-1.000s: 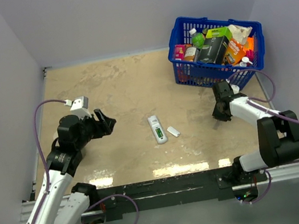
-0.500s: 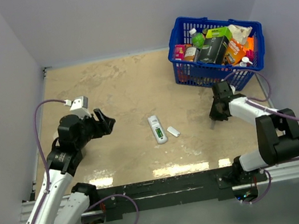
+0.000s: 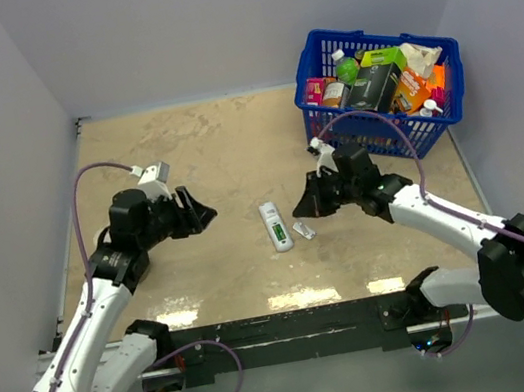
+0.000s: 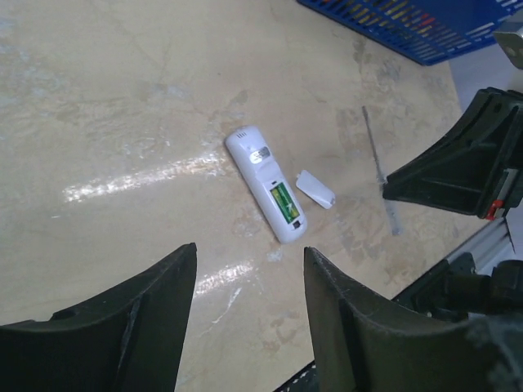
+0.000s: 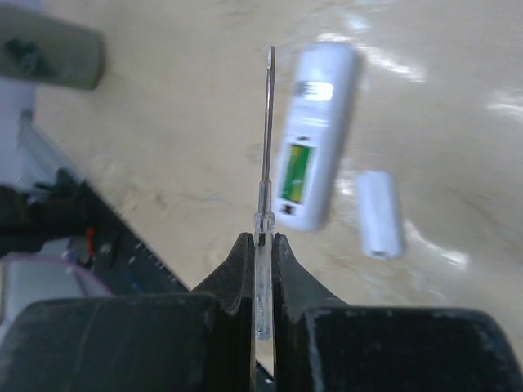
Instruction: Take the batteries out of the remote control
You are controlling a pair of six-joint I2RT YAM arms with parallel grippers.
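The white remote control (image 3: 273,222) lies in the middle of the table, bay side up, with the green batteries (image 3: 279,235) showing in the open bay. They show too in the left wrist view, the remote control (image 4: 263,184) with its batteries (image 4: 283,202), and in the right wrist view, the remote control (image 5: 317,139) with its batteries (image 5: 296,174). My right gripper (image 3: 304,205) hovers just right of the remote, shut on a thin screwdriver (image 5: 265,147) whose tip points toward the back of the table. My left gripper (image 3: 207,216) stands open to the left, with nothing between its fingers (image 4: 155,327).
A small white cover piece (image 3: 304,230) lies just right of the remote. A blue basket (image 3: 387,128) full of groceries stands at the back right. The table's near edge with the black rail runs below the remote.
My right arm has swung left from near the basket to beside the remote, carrying the screwdriver. My left gripper has shifted a little right toward the remote.
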